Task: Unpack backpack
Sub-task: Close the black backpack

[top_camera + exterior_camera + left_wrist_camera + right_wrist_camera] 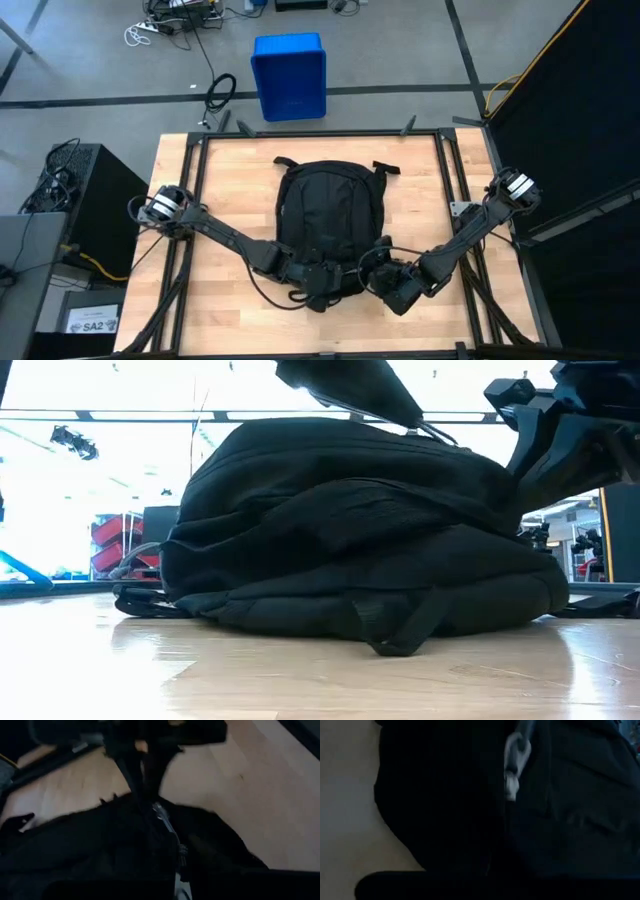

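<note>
The left gripper point(318, 285), clenched, sat at the near edge of the backpack point(330, 220); a pull from there could slip off the zipper or drag the bag. The right gripper point(378, 272), also clenched, crowded close beside it. Beyond both jaws the backpack lay flat, black, bulging, apparently still zipped.

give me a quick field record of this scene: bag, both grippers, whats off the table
surface: wooden table in a black frame
backpack: black backpack lying flat mid-table, looks closed, nothing unpacked beside it
left gripper: left gripper shut, at the backpack's near edge; what it grips cannot be told
right gripper: right gripper shut, at the same edge, close to the left one
zipper: a metal pull shows on the fabric in the right wrist view
off the table: blue bin on the floor beyond the far side
</note>
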